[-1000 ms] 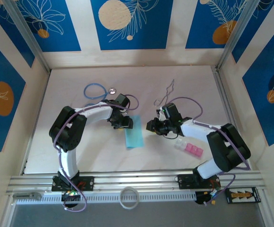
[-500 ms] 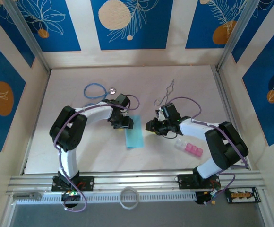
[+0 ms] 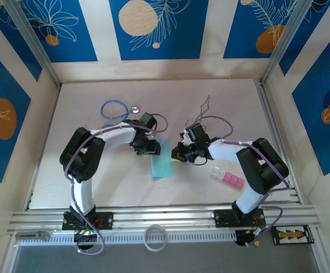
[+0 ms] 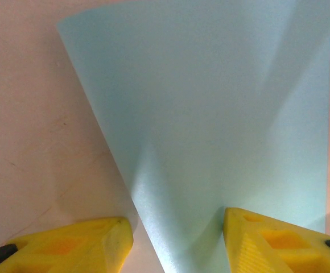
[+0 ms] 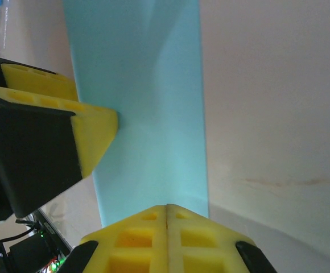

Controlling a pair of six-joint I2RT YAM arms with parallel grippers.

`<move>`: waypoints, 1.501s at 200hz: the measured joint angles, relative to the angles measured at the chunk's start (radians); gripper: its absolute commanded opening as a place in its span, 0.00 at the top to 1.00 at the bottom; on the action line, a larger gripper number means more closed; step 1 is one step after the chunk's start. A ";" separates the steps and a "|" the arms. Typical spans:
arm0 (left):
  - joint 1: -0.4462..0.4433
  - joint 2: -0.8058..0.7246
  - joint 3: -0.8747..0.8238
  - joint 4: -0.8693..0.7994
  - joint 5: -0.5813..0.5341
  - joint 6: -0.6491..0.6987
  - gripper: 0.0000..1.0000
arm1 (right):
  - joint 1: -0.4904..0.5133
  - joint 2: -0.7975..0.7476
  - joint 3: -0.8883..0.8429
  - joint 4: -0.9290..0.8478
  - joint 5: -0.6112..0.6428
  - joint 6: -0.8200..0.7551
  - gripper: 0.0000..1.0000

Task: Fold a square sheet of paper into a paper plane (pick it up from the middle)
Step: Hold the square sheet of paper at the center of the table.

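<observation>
Where the two arms meet near the middle of the table (image 3: 97, 182), the sheet of paper (image 3: 163, 164) lies as a narrow turquoise strip, its far end between the left gripper (image 3: 149, 148) and the right gripper (image 3: 178, 153). In the left wrist view the left gripper's yellow fingers (image 4: 74, 244) stand well apart, one beyond the sheet's left edge and the other over the sheet, and they clamp nothing. The paper widens ahead of them, with shaded bands that could be a fold or only shadow.

In the right wrist view the right gripper's fingers (image 5: 136, 239) are pressed together with only a seam between them, their tips at the edge of the sheet. Whether they nip that edge or merely rest on it cannot be told, since the tips cover the spot. From above, the sheet's far end shows between the grippers. In the left wrist view its far edge runs off the top of the frame.
</observation>
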 measured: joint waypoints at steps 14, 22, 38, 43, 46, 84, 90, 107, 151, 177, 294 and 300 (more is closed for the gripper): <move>0.000 0.000 0.000 0.000 0.000 0.000 0.47 | 0.013 0.028 0.026 0.000 0.004 0.001 1.00; 0.000 0.000 0.000 0.000 0.000 0.000 0.47 | 0.018 0.045 0.042 0.000 0.007 0.003 1.00; 0.000 0.000 0.000 0.000 0.000 0.000 0.47 | 0.028 0.074 0.069 0.000 0.012 0.008 1.00; 0.000 0.000 0.000 0.000 0.000 0.000 0.47 | 0.030 0.082 0.077 0.000 0.014 0.009 1.00; 0.000 0.000 0.000 0.000 0.000 0.000 0.47 | 0.031 0.087 0.082 0.000 0.014 0.011 1.00; 0.000 0.000 0.000 0.000 0.000 0.000 0.47 | 0.048 0.136 0.126 -0.001 0.026 0.019 1.00; 0.000 0.000 0.000 0.000 0.000 0.000 0.47 | 0.050 0.139 0.130 -0.001 0.029 0.019 1.00; 0.000 0.000 0.000 0.000 0.000 0.000 0.47 | 0.055 0.154 0.147 -0.013 0.037 0.019 1.00; 0.000 0.000 0.000 0.000 0.000 -0.001 0.47 | 0.068 0.195 0.190 -0.073 0.079 0.005 1.00; 0.000 -0.003 0.000 0.001 0.001 -0.008 0.46 | 0.074 0.194 0.193 -0.081 0.095 -0.008 1.00; 0.087 -0.302 -0.155 0.207 0.061 -0.199 0.78 | 0.049 0.220 0.238 -0.148 0.051 -0.140 1.00; 0.089 -0.303 -0.166 0.234 0.089 -0.214 0.82 | 0.048 0.220 0.240 -0.150 0.048 -0.141 1.00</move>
